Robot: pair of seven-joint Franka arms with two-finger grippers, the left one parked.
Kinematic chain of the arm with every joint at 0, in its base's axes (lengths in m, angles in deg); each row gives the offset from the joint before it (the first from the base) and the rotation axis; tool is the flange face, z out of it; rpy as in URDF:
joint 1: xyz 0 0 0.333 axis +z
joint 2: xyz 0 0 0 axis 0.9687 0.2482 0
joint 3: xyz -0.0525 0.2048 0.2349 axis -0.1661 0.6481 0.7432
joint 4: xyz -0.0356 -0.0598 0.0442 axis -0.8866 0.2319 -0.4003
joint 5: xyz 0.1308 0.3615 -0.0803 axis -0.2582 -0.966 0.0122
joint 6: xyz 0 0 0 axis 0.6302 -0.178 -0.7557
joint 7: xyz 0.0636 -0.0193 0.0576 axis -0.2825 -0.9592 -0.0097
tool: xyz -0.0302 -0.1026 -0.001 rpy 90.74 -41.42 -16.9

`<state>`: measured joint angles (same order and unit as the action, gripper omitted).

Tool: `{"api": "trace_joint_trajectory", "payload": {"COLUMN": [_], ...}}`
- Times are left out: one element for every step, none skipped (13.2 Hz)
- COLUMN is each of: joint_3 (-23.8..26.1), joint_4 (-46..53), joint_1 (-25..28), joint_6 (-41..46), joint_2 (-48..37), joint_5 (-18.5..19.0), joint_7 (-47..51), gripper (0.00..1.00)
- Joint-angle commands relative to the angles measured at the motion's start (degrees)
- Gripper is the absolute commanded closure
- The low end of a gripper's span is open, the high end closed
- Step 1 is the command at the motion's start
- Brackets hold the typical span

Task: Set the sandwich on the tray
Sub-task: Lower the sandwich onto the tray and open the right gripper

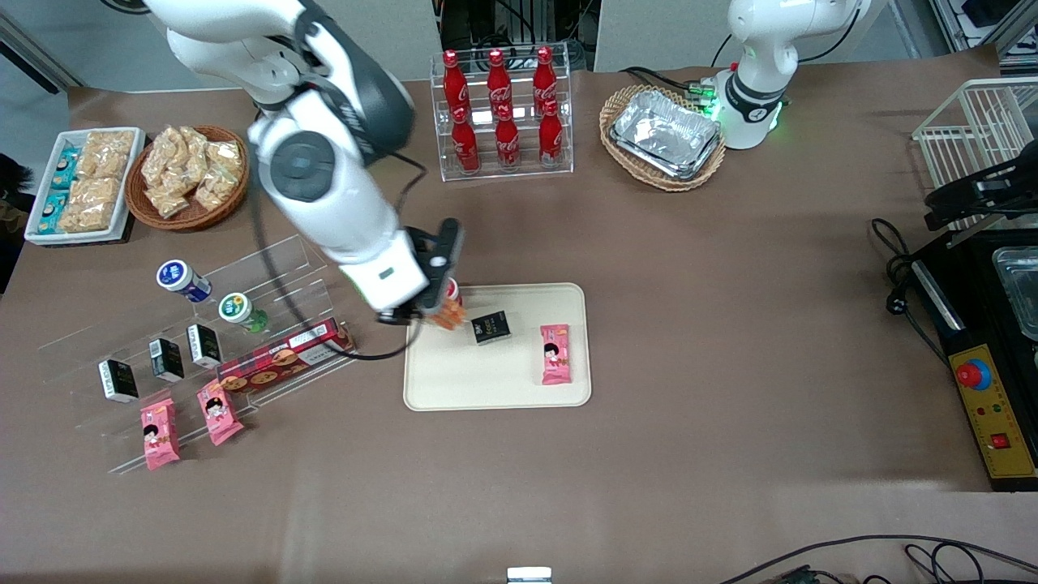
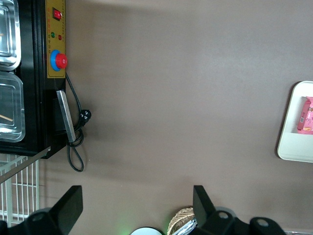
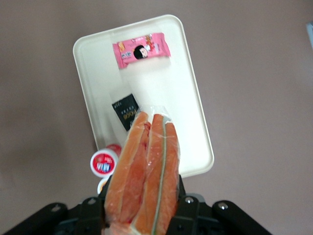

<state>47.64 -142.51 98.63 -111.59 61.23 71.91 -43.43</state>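
Front view: just left of the frame's centre, the right arm's black two-finger tool (image 1: pixel 430 311) hangs over the upper-left corner of the flat cream-beige plastic tray with rounded corners and a low rim (image 1: pixel 454 381). It is closed on the clear-wrapped triangular sandwich wedge with orange-red filling (image 1: pixel 446 312), which is held off the surface, so the sandwich is carried above the tray's edge and is not yet set down. The hold keeps the wedge clear of the two items already lying on the tray: a small glossy black box (image 1: pixel 491 327) near the middle and a pink crinkly snack packet with a cartoon face (image 1: pixel 555 354) toward the right edge. A small red-and-white capped cylinder (image 1: pixel 452 288) stands touching or just beside the tray's upper-left corner, close to the tool; a careless descent could knock it. The brown counter (image 1: pixel 730 324) looks matte and smooth.

Left wrist view: only the tray's rounded end (image 2: pixel 293 147) and the pink packet (image 2: pixel 304 115) show at the right edge of the frame.

Right wrist view: the sandwich (image 3: pixel 144 171) fills the lower centre, its film shiny and slightly wrinkled, the cut face showing pale bread bands, orange-red layers and a thin green line. The tool's fingers pinch its base, out of sight beneath the wrap. The tray (image 3: pixel 190 112) lies below it, smooth and bare along one long side, which seems the likeliest landing spot.
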Motion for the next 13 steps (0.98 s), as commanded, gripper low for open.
{"api": "trace_joint_trajectory", "payload": {"joint_3": [-0.08,-0.08,-0.08,-0.08,-0.08,-0.08,-0.08,-0.08,-0.08,-0.08,-0.08,-0.16,-0.25], "joint_4": [1.94,1.94,1.94,1.94,1.94,1.94,1.94,1.94,1.94,1.94,1.94,1.94,1.94], "joint_1": [2.31,2.83,3.27,3.8,4.32,4.5,4.68,4.77,5.03,5.12,5.12,5.12,4.95], "joint_6": [-4.48,-5.98,-7.47,-8.96,-10.46,-12.48,-14.84,-16.52,-17.5,-18.46,-19.34,-20.13,-21.19], "joint_2": [6.93,8.69,10.01,11.25,12.56,13.97,15.38,16.78,18.01,18.98,19.6,20.22,20.83], "joint_5": [4.99,5.53,6.49,8.76,11.31,12.46,13.09,14.4,16.5,18.17,18.45,18.45,18.45], "joint_7": [-4.17,-6.28,-8.21,-8.58,-8.59,-8.59,-8.76,-8.76,-8.94,-9.37,-9.38,-9.46,-10.42], "gripper": [0.51,0.51,0.51,0.5,0.5,0.5,0.5,0.5,0.49,0.48,0.43,0.4,0.4]}}
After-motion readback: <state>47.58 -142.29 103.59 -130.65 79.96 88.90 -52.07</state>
